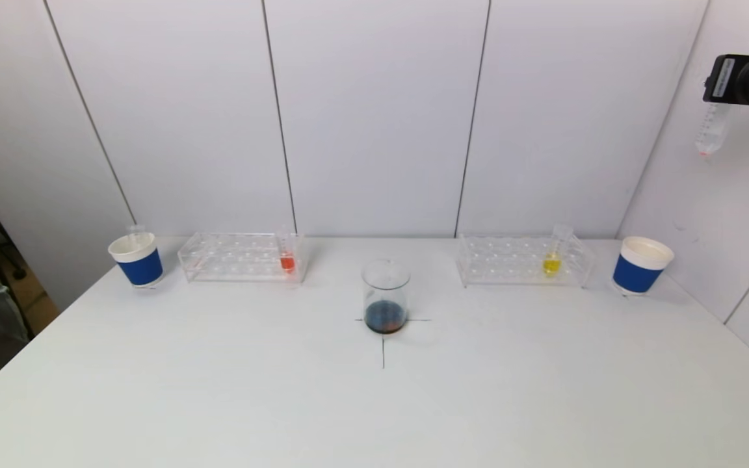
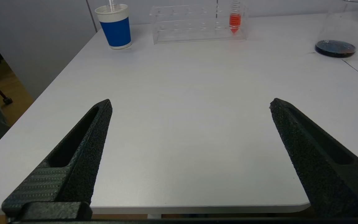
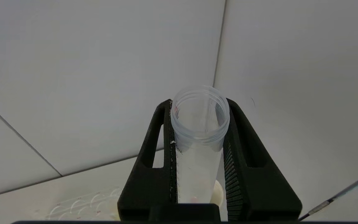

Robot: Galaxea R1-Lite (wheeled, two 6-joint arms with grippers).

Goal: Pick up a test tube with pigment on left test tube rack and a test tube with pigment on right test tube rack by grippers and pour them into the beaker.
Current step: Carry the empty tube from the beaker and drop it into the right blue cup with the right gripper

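- Head view: on the smooth white desk [image 1: 218, 390] a round clear glass beaker [image 1: 385, 296] holds dark liquid, standing on a cross mark between two clear plastic racks. The left rack [image 1: 241, 257] carries an orange-filled tube [image 1: 287, 255]; the right rack [image 1: 523, 260] a yellow-filled tube [image 1: 552, 257]. A blue-banded paper cup [image 1: 137, 259] stands beyond each rack. High at the right, the right gripper [image 1: 720, 81] clamps a nearly empty clear tube [image 1: 710, 130], which hangs downward.
- Left wrist view: the left gripper [image 2: 191, 107], with rough black tapered fingers [image 2: 89, 140] spread wide, hangs low over the desk's near edge, holding nothing.
- Right wrist view: ribbed pads [image 3: 228, 168] press the empty tube's threaded neck.
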